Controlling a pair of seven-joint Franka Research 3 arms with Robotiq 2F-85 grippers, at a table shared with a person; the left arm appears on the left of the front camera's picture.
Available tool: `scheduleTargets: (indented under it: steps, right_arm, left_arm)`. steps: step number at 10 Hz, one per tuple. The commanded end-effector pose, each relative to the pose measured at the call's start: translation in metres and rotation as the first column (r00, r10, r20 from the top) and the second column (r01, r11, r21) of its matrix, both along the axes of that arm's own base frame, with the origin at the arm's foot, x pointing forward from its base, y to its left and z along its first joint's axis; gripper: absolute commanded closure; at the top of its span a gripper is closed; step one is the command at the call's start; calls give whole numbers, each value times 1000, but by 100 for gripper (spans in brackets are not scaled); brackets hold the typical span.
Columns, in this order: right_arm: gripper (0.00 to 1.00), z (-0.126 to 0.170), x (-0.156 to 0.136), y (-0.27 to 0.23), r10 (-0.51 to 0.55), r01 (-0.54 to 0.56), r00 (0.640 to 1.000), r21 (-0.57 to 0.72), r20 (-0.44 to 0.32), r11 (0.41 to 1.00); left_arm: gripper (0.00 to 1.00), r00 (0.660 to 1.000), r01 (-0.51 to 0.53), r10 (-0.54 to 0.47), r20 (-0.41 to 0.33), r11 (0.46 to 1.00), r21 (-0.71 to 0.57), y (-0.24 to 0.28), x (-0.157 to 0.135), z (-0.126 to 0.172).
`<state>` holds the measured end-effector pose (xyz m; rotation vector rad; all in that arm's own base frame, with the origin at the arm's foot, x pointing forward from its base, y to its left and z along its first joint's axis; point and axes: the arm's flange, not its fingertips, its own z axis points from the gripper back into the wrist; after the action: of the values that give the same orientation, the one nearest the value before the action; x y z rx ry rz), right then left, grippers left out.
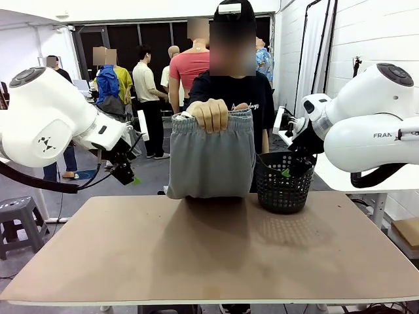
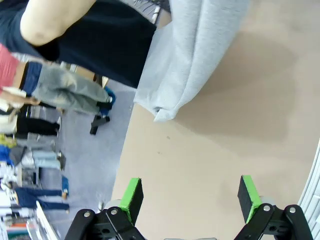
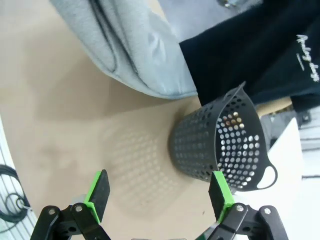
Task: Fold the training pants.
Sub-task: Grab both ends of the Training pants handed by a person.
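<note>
Both fingers-apart and empty, the left end effector [image 2: 190, 192] and right end effector [image 3: 159, 192] flank the training pants [image 1: 211, 163], hanging long axis vertical from a person's hand [image 1: 209, 114] at the surface's [image 1: 209, 261] 12 o'clock edge (neither arm clearly nearer).

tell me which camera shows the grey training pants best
The front view: the training pants hang full width from the person's hand at the waistband, lower end near the far edge of the table. Both wrist views catch just the lower folds; the right wrist view sets them beside the black mesh basket.
</note>
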<state>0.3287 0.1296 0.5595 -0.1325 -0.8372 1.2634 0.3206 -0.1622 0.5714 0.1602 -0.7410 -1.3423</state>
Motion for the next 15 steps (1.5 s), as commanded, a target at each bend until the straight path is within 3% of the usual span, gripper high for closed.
scheduleTargets:
  steps: [1, 2, 3, 6, 8, 9, 14, 15]
  right_arm:
    - [0, 5, 9, -8, 99, -99, 995, -65, 2, 993]
    - [0, 6, 9, -7, 78, -77, 997, -82, 15, 994]
    - [0, 1, 2, -2, 47, -47, 999, -30, 3, 998]
    - [0, 1, 2, -2, 47, -47, 999, -30, 3, 998]
    - [0, -4, 17, -1, 63, -63, 998, -38, 15, 997]
    - [0, -14, 30, 4, 78, -78, 996, -23, 31, 997]
    - [0, -43, 61, 15, 219, -219, 975, 18, -32, 976]
    - [0, -46, 66, 17, 244, -243, 970, 36, -17, 969]
  left_arm:
    - [0, 994, 111, -111, 25, 994, 1, 8, 16, -1]
    - [0, 997, 74, -73, 32, 997, -8, 9, 23, 1]
    - [0, 998, 54, -54, 10, 998, 16, 3, 5, -2]
    - [0, 998, 54, -54, 10, 998, 16, 3, 5, -2]
    - [0, 998, 69, -69, -4, 997, -23, 10, 25, -11]
    - [0, 996, 88, -88, -7, 994, -70, 13, 37, -19]
    - [0, 961, 277, -277, -4, 960, 43, 5, 69, -42]
    - [0, 958, 287, -287, 10, 958, -7, 7, 75, -45]
